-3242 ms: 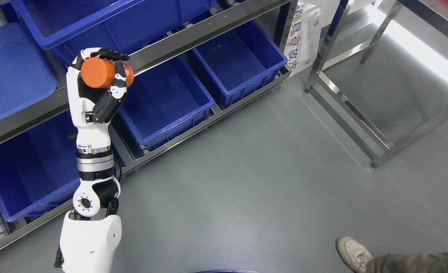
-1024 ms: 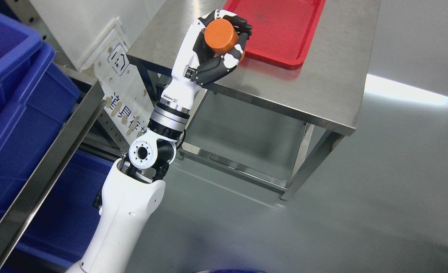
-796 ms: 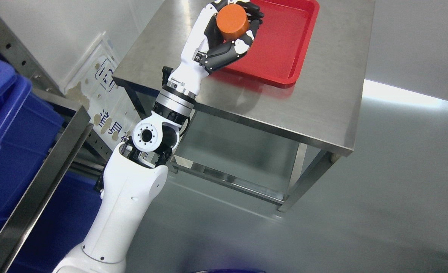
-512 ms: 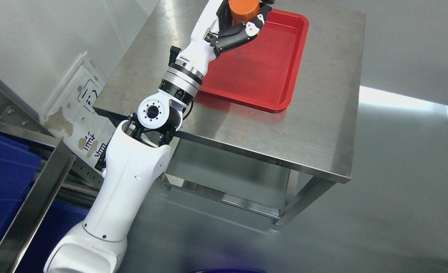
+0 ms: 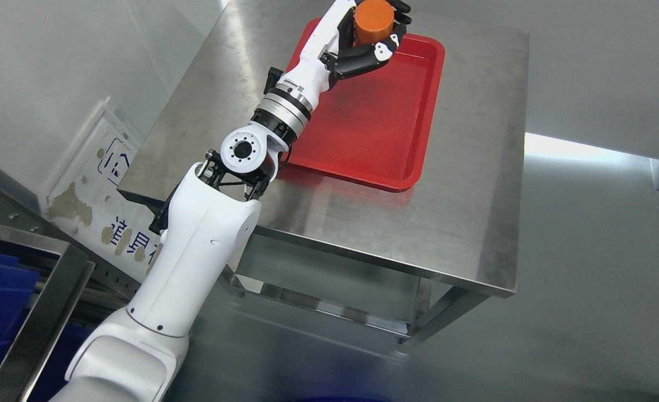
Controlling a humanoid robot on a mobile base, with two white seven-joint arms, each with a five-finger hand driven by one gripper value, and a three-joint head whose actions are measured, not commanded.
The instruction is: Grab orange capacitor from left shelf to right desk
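The hand (image 5: 371, 36) hides the orange capacitor's (image 5: 373, 21) lower body (its fingertips meet the top edge).

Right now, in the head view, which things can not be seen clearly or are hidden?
- Orange capacitor: only its flat end and part of its side show; the left hand wraps the rest, so any marking stays hidden.
- Red tray: its near left corner is covered by the left arm.
- Sign beside the steel desk: its print is partly covered by the arm and the shelf rail.
- Right hand: outside the picture.
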